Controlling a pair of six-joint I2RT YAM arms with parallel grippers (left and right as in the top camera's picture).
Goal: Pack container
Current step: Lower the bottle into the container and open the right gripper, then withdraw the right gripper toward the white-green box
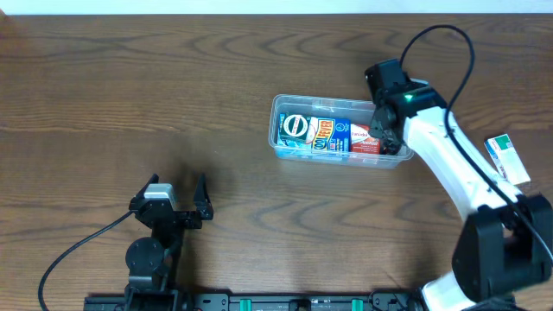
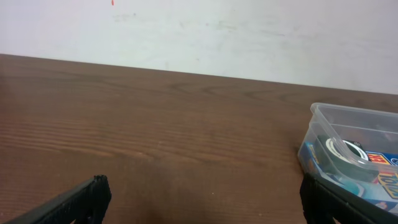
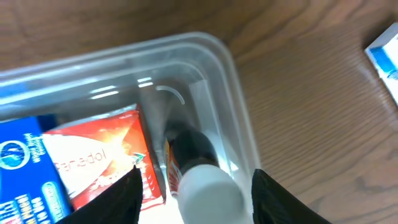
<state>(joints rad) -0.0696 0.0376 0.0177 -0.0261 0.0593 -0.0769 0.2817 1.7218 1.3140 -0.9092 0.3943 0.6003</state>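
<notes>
The container [image 1: 278, 130], a clear tub, sits right of the table's middle, and its corner wall [image 3: 230, 81] fills the right wrist view. Inside lie a roll of tape [image 1: 295, 130], a blue box [image 1: 328, 136] and a red box [image 1: 365, 138]. At the tub's right end a dark bottle with a white cap [image 3: 193, 149] lies beside the red box [image 3: 93, 155]. My right gripper [image 1: 386, 130] hangs over that end, and its jaws [image 3: 194, 199] stand open on either side of the cap with gaps showing. My left gripper [image 1: 177, 186] rests open near the front left, with only table between its jaws [image 2: 205, 199].
A white and blue box [image 1: 506, 160] lies on the table at the far right, outside the tub, and shows at the right wrist view's edge [image 3: 385, 59]. In the left wrist view the tub [image 2: 348, 115] stands at the right, before a pale wall.
</notes>
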